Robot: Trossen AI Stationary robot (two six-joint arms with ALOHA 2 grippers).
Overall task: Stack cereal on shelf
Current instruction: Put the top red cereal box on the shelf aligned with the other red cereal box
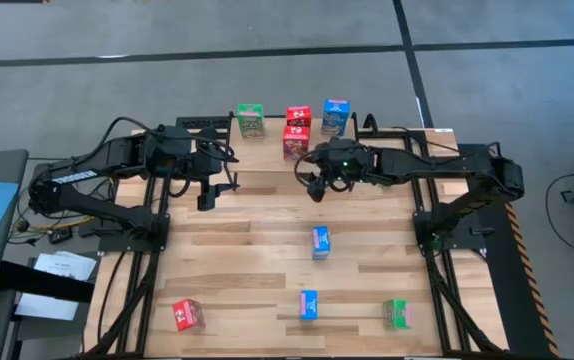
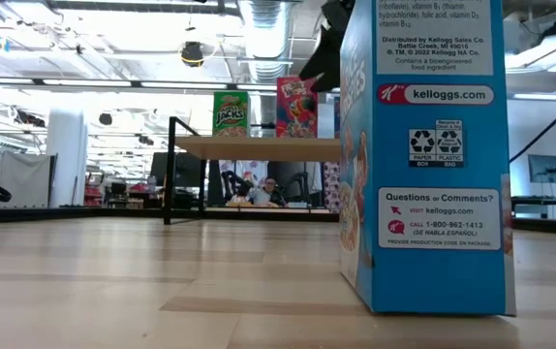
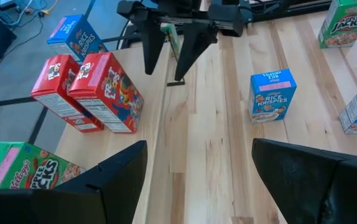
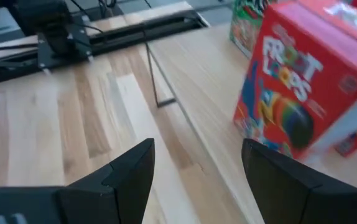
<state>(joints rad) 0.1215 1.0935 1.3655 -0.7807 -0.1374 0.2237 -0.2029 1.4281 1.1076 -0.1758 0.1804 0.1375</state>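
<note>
Just ahead of the right gripper (image 4: 197, 171), whose fingers are spread with nothing between them, a red Froot Loops box (image 4: 293, 87) is seen upright on the shelf (image 1: 267, 145), long axis vertical, printed front turned toward the gripper. The left gripper (image 1: 205, 195) is held open over the tabletop (image 1: 247, 250) beside the shelf. Farther off, a blue Rice Krispies box (image 1: 321, 241) stands upright.

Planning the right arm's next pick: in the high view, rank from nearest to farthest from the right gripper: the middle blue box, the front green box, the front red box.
From the right gripper:
1. Middle blue box, table centre.
2. Front green box, front right.
3. Front red box, front left.
</note>
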